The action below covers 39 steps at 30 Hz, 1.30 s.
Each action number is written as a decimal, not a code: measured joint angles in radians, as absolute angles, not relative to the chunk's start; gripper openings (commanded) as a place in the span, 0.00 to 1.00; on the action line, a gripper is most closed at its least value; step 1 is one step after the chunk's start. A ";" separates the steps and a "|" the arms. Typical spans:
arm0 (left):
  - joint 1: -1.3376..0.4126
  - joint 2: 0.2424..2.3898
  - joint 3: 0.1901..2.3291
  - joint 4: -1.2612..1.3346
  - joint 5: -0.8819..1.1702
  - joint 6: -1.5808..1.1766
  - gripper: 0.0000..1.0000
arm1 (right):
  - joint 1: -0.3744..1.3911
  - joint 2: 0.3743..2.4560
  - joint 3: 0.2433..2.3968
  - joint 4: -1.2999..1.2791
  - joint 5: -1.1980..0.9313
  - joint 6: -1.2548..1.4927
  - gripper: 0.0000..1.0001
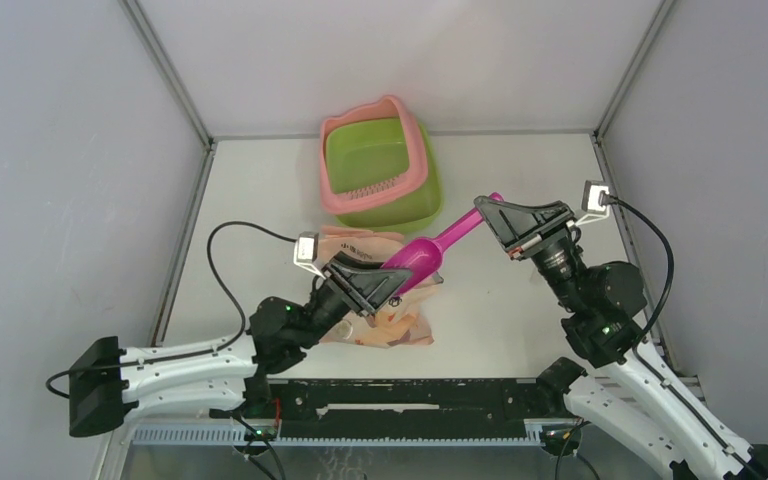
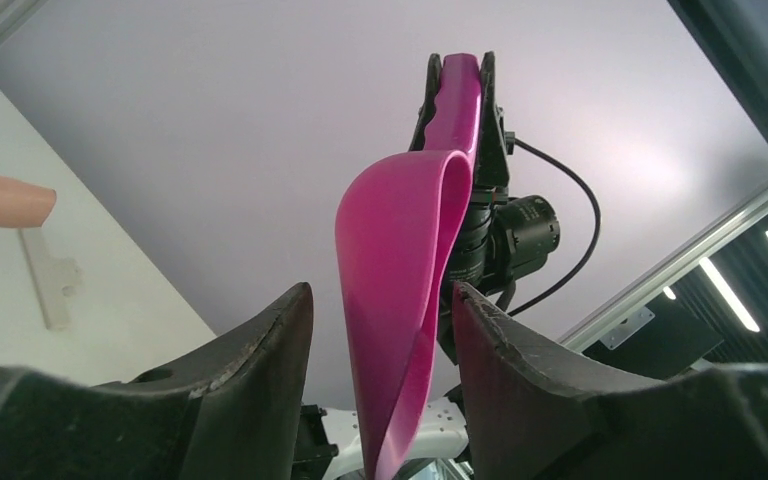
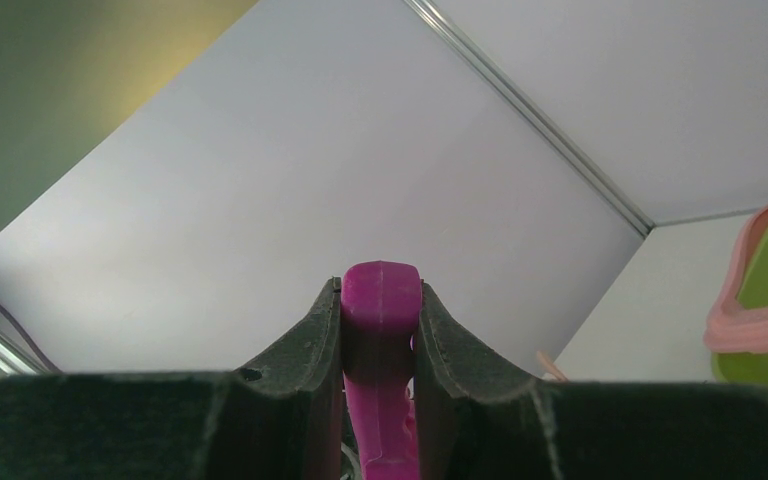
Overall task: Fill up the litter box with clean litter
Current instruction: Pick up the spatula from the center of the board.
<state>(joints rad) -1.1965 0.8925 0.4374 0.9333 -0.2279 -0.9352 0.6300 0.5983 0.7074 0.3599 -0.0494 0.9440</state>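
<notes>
The litter box (image 1: 326, 165) sat at upper centre of the top view, with no litter visible in its basin, so filling seemingly remained undone. The right gripper (image 3: 380, 300) clamped the magenta scoop (image 1: 422, 258). The left gripper (image 2: 380, 295) stood parted around the scoop above the peach bag (image 1: 400, 325).

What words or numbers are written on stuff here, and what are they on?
On the bag: some small reddish print near its top edge, too small and blurred to read.
On the litter box and the scoop: no writing shows.
So there is nothing here I can read out.
</notes>
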 measured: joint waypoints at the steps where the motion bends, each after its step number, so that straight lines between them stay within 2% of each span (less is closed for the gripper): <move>1: -1.196 0.899 0.437 0.933 -0.227 -0.936 0.58 | 0.632 0.600 0.707 0.360 -0.049 0.944 0.00; 4: -1.196 0.905 0.437 0.934 -0.224 -0.936 0.54 | 0.636 0.603 0.707 0.365 -0.046 0.944 0.00; 6: -1.196 0.905 0.437 0.939 -0.225 -0.935 0.44 | 0.643 0.603 0.707 0.367 -0.041 0.942 0.00; 8: -1.196 0.905 0.437 0.942 -0.226 -0.936 0.39 | 0.647 0.605 0.707 0.370 -0.040 0.940 0.00; 14: -1.196 0.902 0.437 0.940 -0.242 -0.933 0.43 | 0.658 0.611 0.707 0.371 -0.038 0.941 0.00; 15: -1.196 0.901 0.437 0.939 -0.245 -0.932 0.41 | 0.664 0.611 0.707 0.371 -0.038 0.941 0.00; 18: -1.196 0.896 0.437 0.932 -0.250 -0.922 0.23 | 0.679 0.609 0.696 0.371 -0.032 0.939 0.00; 22: -1.188 0.895 0.437 0.870 -0.258 -0.871 0.04 | 0.682 0.599 0.686 0.342 -0.018 0.919 0.03; 29: -1.136 0.892 0.437 0.817 -0.194 -0.875 0.01 | 0.679 0.569 0.679 0.275 -0.001 0.912 0.21; 34: -1.098 0.843 0.443 0.727 -0.117 -0.886 0.01 | 0.649 0.533 0.679 0.208 -0.048 0.917 0.47; 35: -1.087 0.830 0.451 0.691 -0.094 -0.889 0.01 | 0.625 0.526 0.684 0.185 -0.087 0.920 0.55; 38: -1.060 0.779 0.484 0.593 -0.023 -0.891 0.01 | 0.524 0.517 0.739 0.087 -0.205 0.921 0.59; 39: -1.052 0.757 0.505 0.549 -0.001 -0.889 0.01 | 0.467 0.524 0.782 0.042 -0.274 0.917 0.63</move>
